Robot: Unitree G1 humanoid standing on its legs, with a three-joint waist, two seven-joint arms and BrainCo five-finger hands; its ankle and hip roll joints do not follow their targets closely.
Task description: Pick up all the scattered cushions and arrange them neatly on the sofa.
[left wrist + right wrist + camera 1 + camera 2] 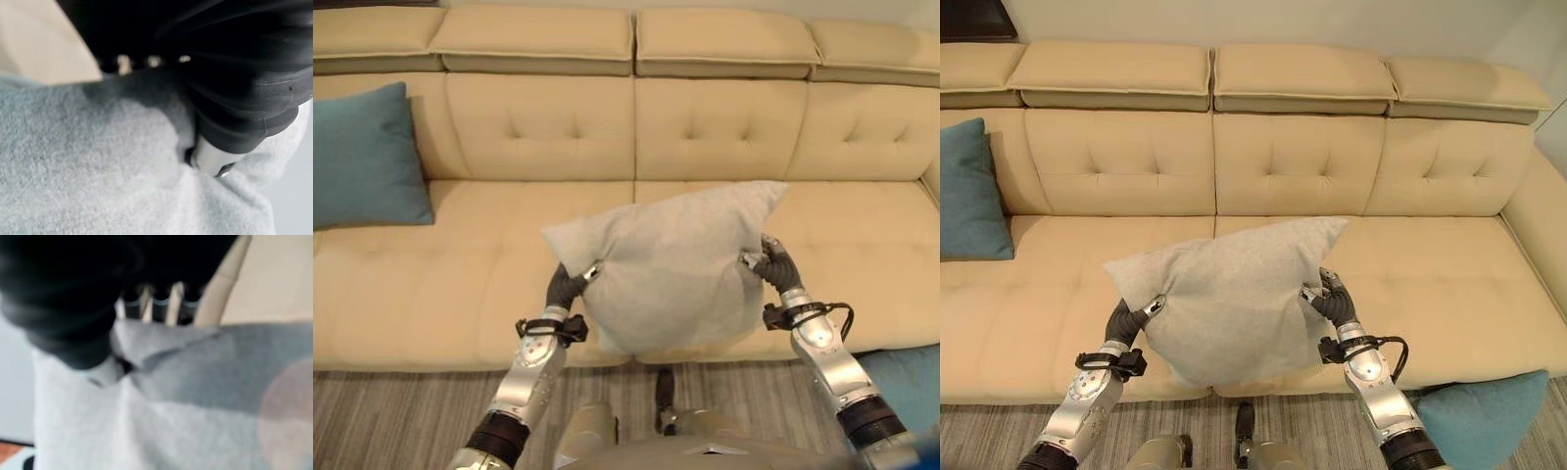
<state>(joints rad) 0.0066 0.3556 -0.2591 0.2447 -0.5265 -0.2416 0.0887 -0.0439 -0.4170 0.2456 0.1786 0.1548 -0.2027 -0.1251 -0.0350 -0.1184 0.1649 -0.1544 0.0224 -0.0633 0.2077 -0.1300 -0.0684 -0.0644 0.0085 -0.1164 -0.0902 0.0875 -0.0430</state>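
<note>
A light grey cushion hangs in the air over the front of the beige sofa, held between both hands. My left hand pinches its left edge and my right hand pinches its right edge. Up close, the grey fabric bunches under the left thumb, and the right fingers curl over the cushion's edge. A teal cushion leans against the sofa back at the far left. Another teal cushion lies on the floor at the sofa's right front.
The sofa seat is bare to the right of the grey cushion and also between it and the teal one. A striped grey rug covers the floor in front of the sofa. The sofa's right arm rises at the far right.
</note>
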